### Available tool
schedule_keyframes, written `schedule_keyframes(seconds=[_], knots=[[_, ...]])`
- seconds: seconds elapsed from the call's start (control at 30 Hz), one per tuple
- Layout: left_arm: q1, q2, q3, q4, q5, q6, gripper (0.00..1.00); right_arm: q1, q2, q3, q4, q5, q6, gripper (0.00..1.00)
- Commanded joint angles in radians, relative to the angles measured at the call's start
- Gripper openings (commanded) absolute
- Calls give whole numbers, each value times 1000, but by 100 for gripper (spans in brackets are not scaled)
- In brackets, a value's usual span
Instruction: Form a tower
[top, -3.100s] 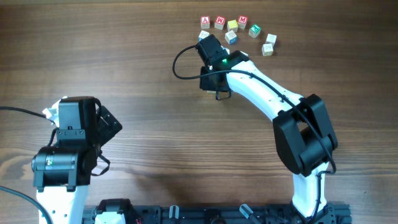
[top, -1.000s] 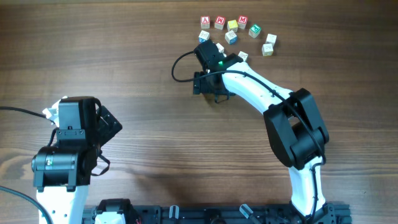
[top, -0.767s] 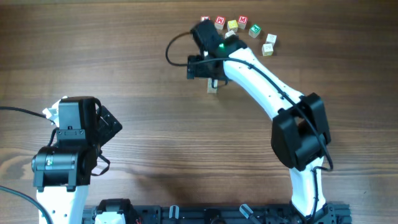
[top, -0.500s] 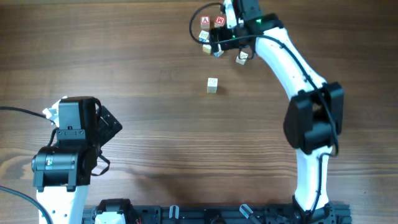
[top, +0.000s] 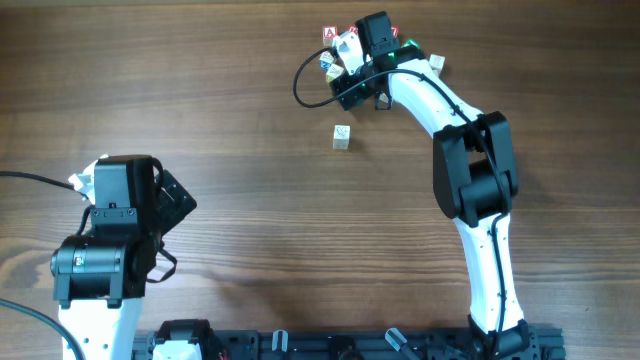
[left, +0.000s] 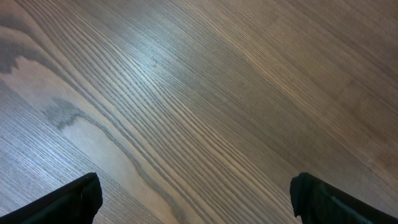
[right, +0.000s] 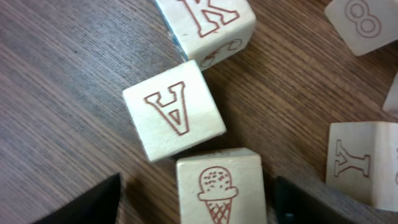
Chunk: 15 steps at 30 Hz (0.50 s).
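My right fingers (right: 93, 202) stand apart on either side of the ice-cream cube (right: 221, 186), with a strip of wood showing between each dark tip and the cube, so nothing is clamped. Just beyond it lies the A cube (right: 175, 118), tilted and touching the ice-cream cube's far edge, and past that the K cube (right: 208, 25). The Y cube (right: 360, 162) sits off to one side, with the 8 cube (right: 364, 22) further away. From overhead, the tower (top: 342, 137) stands alone on the surface (top: 200, 80), well apart from this cluster and nearer my base. I cannot tell from above how many cubes it has. My left fingers (left: 68, 202) are spread wide over bare wood, holding nothing.
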<state>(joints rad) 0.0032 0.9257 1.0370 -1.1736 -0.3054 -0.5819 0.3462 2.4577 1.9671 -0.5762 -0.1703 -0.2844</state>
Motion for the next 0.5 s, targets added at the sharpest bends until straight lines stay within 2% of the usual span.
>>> schedule_keyframes(seconds=[0.0, 0.1, 0.2, 0.33, 0.47], knots=[[8, 0, -1, 0, 2, -10, 100, 1, 32, 8, 20, 33, 2, 57], [8, 0, -1, 0, 2, -10, 100, 1, 32, 8, 41, 99, 48, 36], [8, 0, -1, 0, 2, -10, 100, 10, 24, 10, 38, 143, 103, 27], [8, 0, -1, 0, 2, -10, 100, 19, -51, 10, 27, 155, 231, 21], [8, 0, -1, 0, 2, -10, 100, 38, -206, 10, -100, 155, 392, 22]])
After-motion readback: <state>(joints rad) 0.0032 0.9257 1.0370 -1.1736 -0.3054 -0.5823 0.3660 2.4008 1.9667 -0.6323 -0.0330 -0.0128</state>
